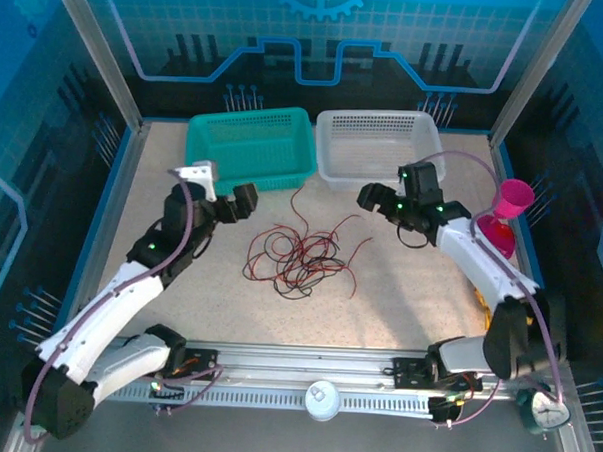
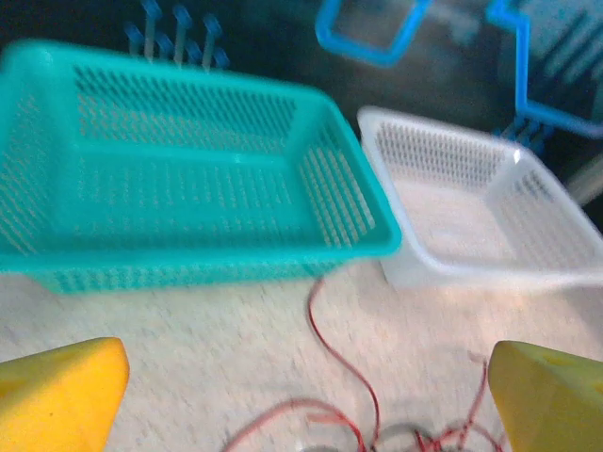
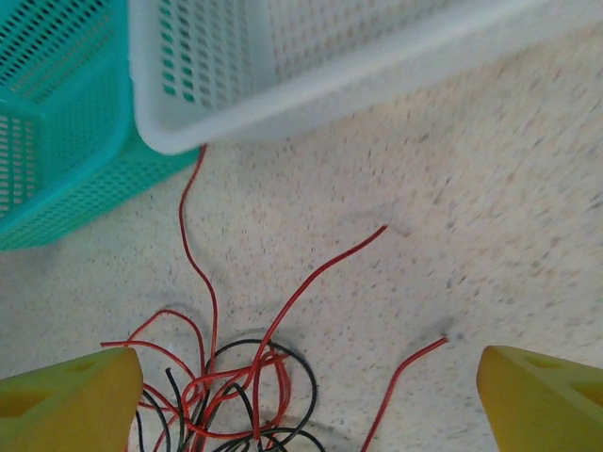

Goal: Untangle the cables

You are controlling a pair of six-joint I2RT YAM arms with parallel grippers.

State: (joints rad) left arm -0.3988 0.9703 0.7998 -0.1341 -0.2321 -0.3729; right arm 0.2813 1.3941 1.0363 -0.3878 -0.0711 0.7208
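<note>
Tangled red and black cables (image 1: 296, 260) lie just near of a teal basket (image 1: 250, 149) and white basket (image 1: 375, 147). The left gripper (image 1: 245, 201) and right gripper (image 1: 367, 197) flank them, both released.

Tangled red and black cables (image 1: 298, 258) lie on the table (image 1: 409, 286) near the teal basket (image 1: 284, 171).

Left gripper (image 1: 247, 200), fingers (image 2: 57, 395) spread wide: bare speckled tabletop (image 2: 188, 330) between them, then teal perforated plastic basket (image 2: 188, 179) walls off everything ahead. White perforated plastic basket (image 2: 471, 217) ahead-right. Right gripper (image 1: 367, 197), also spread: white basket wall across ahead, teal corner ahead-left, open tabletop to its right. Tangle of thin red and black cables (image 3: 226, 400) low between its fingers.
</note>
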